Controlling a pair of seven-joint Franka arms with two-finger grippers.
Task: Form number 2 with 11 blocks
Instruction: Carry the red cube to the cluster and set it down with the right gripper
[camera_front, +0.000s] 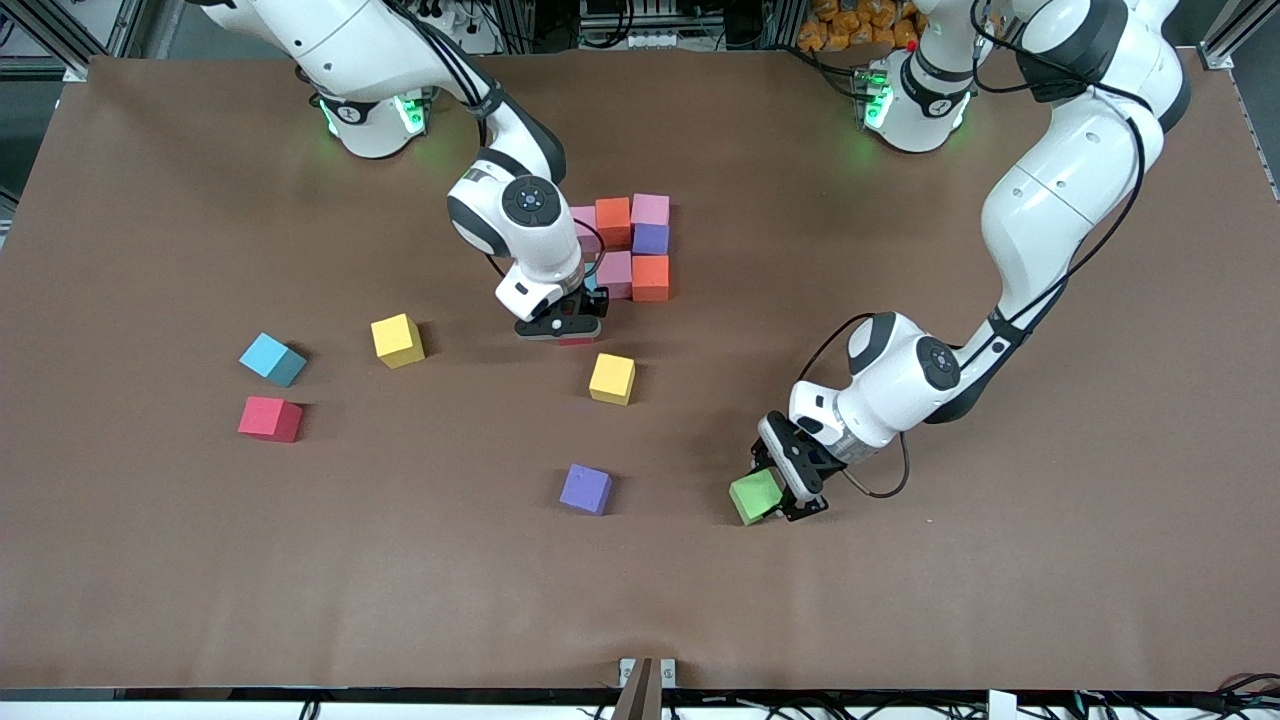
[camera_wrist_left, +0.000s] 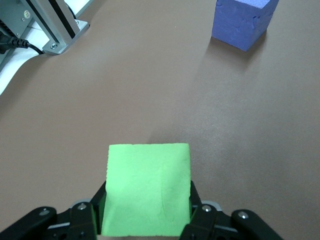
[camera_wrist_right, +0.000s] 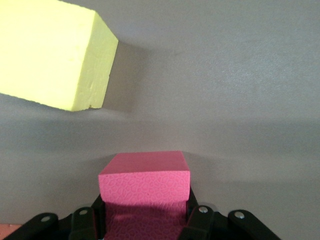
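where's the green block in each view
Front view: green block in the left gripper, low on the table toward the left arm's end.
Left wrist view: green block between the fingers.
Right wrist view: not in it.
Shared landmark: purple block beside it.

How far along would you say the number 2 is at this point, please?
Done: a cluster of pink, orange and purple blocks sits between the arms' bases. In hand: the right gripper holds a deep pink block beside it; the left gripper holds a green block. Left: five loose blocks, including the purple block.
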